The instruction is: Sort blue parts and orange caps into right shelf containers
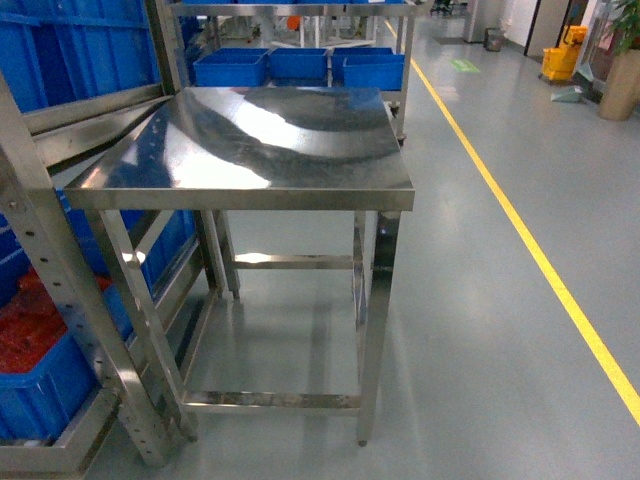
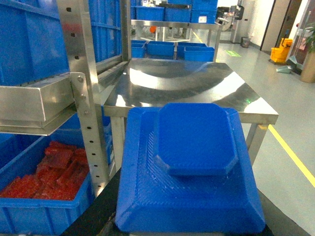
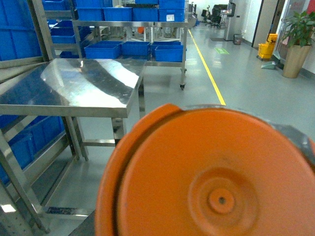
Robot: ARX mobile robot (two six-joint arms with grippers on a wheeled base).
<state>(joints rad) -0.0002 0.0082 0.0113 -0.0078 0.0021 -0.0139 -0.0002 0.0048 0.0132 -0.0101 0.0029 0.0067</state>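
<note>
A big blue part, a stepped block with a raised octagonal top, fills the lower half of the left wrist view and hides my left gripper's fingers; it hangs off the floor right in front of the camera. An orange cap, a round disc with a small centre boss, likewise covers my right gripper in the right wrist view. Blue ribbed crates sit in the steel rack at the left; the lowest crate holds red pieces. Neither arm shows in the head view.
A bare steel table stands straight ahead beside the rack's post. Three more blue crates sit on a far trolley. A yellow floor line runs along the right, by open grey floor.
</note>
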